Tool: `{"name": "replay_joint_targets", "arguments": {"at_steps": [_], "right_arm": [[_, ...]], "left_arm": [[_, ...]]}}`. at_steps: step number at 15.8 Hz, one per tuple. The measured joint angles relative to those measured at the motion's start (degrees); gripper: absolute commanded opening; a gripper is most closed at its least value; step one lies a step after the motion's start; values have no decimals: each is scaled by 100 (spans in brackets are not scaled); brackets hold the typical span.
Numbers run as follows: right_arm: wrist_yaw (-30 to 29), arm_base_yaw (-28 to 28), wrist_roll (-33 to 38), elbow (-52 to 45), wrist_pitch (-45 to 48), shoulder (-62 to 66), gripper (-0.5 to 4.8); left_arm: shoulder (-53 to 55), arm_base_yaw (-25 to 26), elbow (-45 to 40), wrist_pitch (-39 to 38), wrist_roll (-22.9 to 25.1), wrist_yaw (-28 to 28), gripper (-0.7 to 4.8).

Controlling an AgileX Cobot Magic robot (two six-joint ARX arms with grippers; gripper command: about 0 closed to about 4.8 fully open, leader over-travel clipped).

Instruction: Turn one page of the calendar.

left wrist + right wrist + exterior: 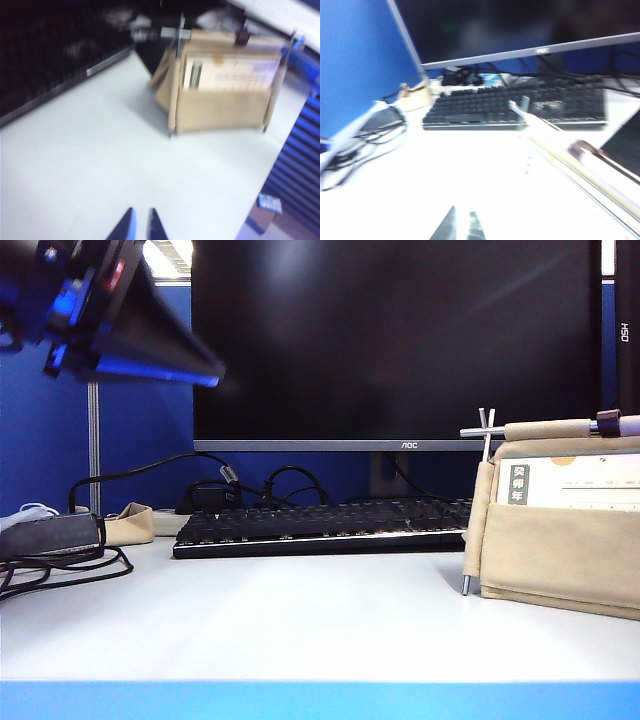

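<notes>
Calendar (225, 87) stood upright at the table's (300, 620) right edge, page unturned. Left claw (141, 226) together, empty, well short of it. Right claw (461, 225) nearly together, empty, above the calendar's rod. You'd want to open one claw before pinching the front sheet.

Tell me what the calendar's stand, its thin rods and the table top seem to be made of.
The calendar stand looks like beige woven fabric, matte, with soft folded edges. The rods look like metal: thin, silvery, shiny. The table top seems a smooth white laminate with a blue front edge, though the look leaves this open. The left gripper and the right gripper hang above the table, touching nothing.
</notes>
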Motion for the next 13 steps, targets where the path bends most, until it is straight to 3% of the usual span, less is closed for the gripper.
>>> {"name": "replay_joint_targets", "arguments": {"at_steps": [5,9,13], "right_arm": [[1246,26,90,-516,219,-330,19],[1375,26,109,-1054,485,-330,9],[1296,256,127,-1628,629,-330,8]], "left_arm": [[2,0,-1335,927,-13,-304,48],[0,0,-1497,1143,-175,-1202,48],[9,0,-1495,1394,-177,-1362,48]]}}
